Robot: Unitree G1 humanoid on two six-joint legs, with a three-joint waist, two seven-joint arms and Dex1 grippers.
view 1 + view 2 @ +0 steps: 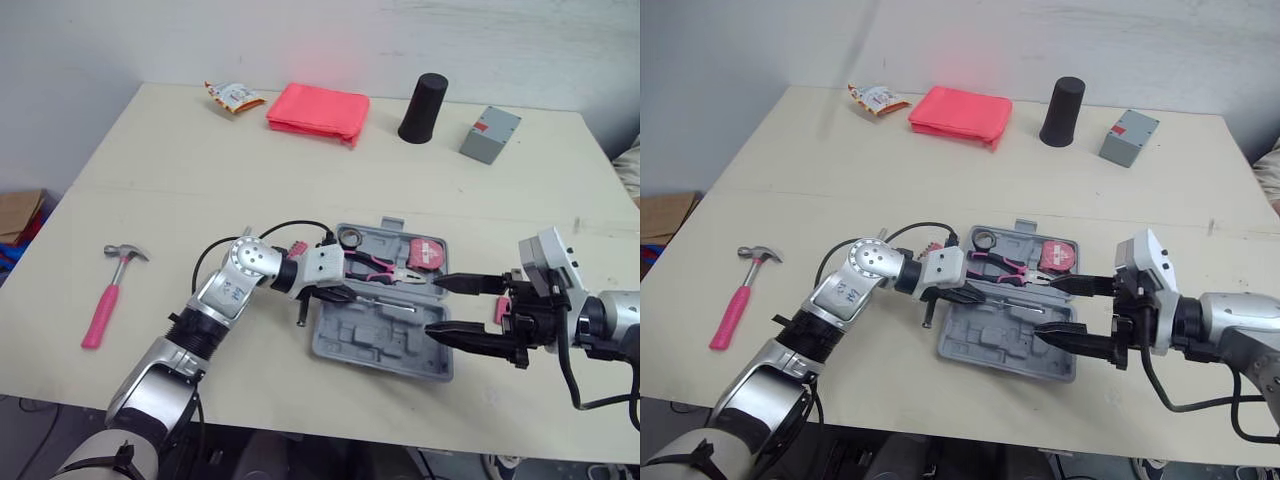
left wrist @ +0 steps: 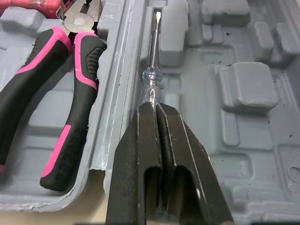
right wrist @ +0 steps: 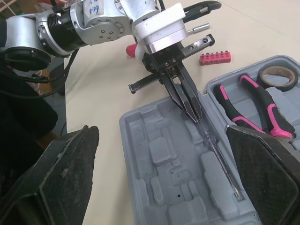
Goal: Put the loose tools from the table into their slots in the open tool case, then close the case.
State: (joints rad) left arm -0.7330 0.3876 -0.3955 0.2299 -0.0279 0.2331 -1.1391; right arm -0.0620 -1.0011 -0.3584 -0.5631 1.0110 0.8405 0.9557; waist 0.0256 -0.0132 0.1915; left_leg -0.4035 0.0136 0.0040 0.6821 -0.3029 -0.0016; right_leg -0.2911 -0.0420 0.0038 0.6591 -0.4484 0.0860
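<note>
Clamping with the left pincer [image 1: 345, 295], fingers pressed together on the clear handle of a slim screwdriver [image 2: 151, 77]. Holding that screwdriver low over the near half of the open tool case [image 1: 380, 350], with the metal shaft lying in a narrow groove just beside the hinge ridge and pointing toward 3 o'clock. Reaching in from the case's 9 o'clock side to do so.

Hovering with the right pincer [image 1: 433, 307] at the 3 o'clock end of the case, fingers spread wide apart and gripping nothing, tips pointing toward 9 o'clock over the case's right-hand part.

Sitting already in the far half of the case: pink-and-black pliers [image 1: 380, 268] in their moulded slot, a pink tape measure [image 1: 428, 253] at 3 o'clock of the pliers, and a dark roll of tape [image 1: 350, 238] in the 10 o'clock corner.

Lying loose on the table [image 1: 200, 170]: a pink-handled hammer [image 1: 112, 295], well apart from the case at its 9 o'clock, head toward 12; a pink bit holder [image 3: 215, 57] just beyond the case's 10 o'clock corner, near the left wrist; and a pink-handled screwdriver near that holder.

Standing well apart along the 12 o'clock edge, running from 9 toward 3: a snack packet [image 1: 234, 96], a folded red cloth [image 1: 318, 110], a black cup [image 1: 423, 108] and a grey box [image 1: 490, 134].
</note>
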